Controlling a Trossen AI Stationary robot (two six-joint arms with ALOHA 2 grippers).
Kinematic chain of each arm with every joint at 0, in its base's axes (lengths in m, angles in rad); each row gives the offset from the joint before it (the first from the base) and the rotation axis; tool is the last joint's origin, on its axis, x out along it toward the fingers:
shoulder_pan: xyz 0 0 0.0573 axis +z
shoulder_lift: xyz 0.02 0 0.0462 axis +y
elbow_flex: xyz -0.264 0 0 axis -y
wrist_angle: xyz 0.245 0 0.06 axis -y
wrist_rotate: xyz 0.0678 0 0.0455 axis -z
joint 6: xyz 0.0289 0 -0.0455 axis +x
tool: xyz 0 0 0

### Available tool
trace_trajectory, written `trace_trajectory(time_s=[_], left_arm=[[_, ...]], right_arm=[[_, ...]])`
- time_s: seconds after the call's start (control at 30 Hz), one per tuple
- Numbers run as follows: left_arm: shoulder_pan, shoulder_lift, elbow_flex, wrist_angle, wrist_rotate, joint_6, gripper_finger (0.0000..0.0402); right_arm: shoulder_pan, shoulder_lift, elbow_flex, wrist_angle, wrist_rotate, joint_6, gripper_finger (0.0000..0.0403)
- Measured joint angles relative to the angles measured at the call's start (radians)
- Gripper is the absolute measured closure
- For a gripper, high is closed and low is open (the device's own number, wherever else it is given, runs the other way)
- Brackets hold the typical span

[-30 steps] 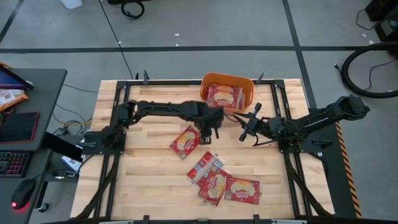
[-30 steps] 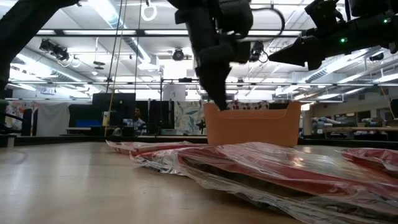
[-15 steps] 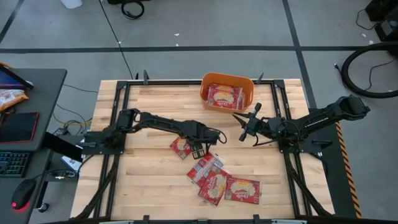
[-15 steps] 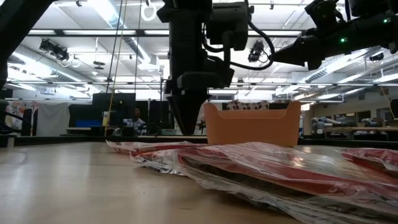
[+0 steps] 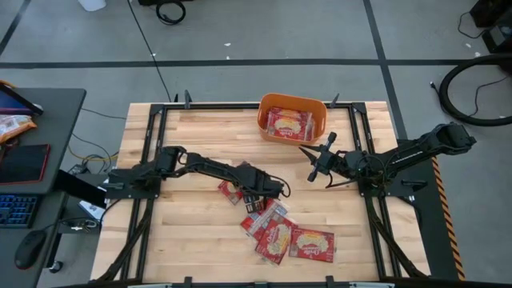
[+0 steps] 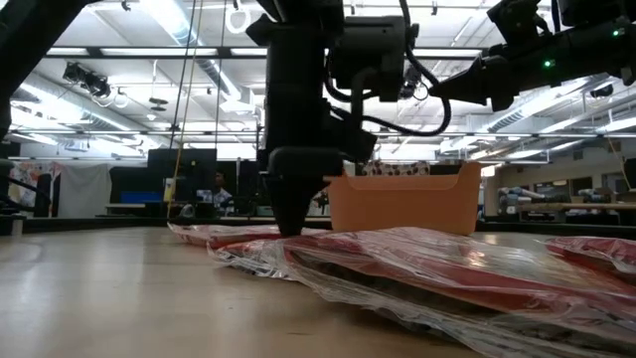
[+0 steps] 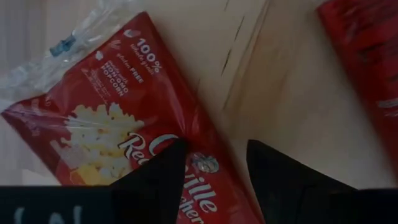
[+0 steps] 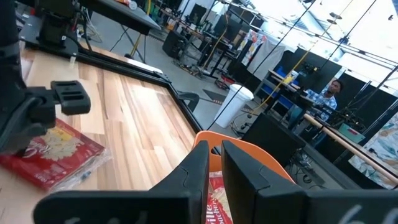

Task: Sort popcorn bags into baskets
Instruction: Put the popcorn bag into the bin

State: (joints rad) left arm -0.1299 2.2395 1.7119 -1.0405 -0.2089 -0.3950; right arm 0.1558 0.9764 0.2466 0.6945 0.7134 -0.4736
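Note:
One red popcorn bag (image 5: 230, 190) (image 7: 124, 124) lies flat on the wood, apart from the others. My left gripper (image 5: 250, 196) (image 7: 214, 152) (image 6: 288, 224) is open and points down at it. One fingertip is over the bag's long edge, the other over bare table beside it. Several more bags are piled (image 5: 280, 234) (image 6: 447, 268) toward the near edge. The orange basket (image 5: 264, 108) (image 6: 397, 204) (image 8: 249, 149) stands at the far edge with a bag (image 5: 290, 124) lying in it. My right gripper (image 5: 314, 164) (image 8: 215, 152) hovers near the basket, its fingers almost together. My left gripper comes from above, pointing down, with its fingertips (image 7: 177, 152) astride the long edge (image 7: 211, 140) of the single bag, which lies flat on the table. Whether the tips touch the bag or the table, I cannot tell.
Black frame rails (image 5: 152, 128) run along the table's left, right and far sides. A desk on the left carries a keyboard, a mouse and an orange snack bag (image 5: 12, 124). A person (image 8: 333, 87) sits in the room beyond. Bare wood (image 5: 192, 232) lies left of the pile.
My left gripper has moved from beside the basket toward the near edge and down, and now stands low over the single bag. The bags and my right arm have kept still.

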Motion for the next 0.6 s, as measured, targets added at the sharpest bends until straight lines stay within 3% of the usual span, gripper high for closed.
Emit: trace_trajectory(time_s=[0.2, 0.5, 0.6], left_arm=[[0.002, 0.014, 0.002, -0.066, -0.034, 0.082, 0.0244], [0.003, 0.018, -0.002, -0.122, -0.123, 0.279, 0.038], [0.003, 0.016, -0.002, -0.119, -0.135, 0.289, 0.0392]], right_arm=[[0.0, 0.0, 0.0, 0.0, -0.004, 0.0, 0.0355], [0.0, 0.0, 0.0, 0.0, -0.004, 0.0, 0.0355], [0.0, 0.0, 0.0, 0.0, -0.004, 0.0, 0.0355]])
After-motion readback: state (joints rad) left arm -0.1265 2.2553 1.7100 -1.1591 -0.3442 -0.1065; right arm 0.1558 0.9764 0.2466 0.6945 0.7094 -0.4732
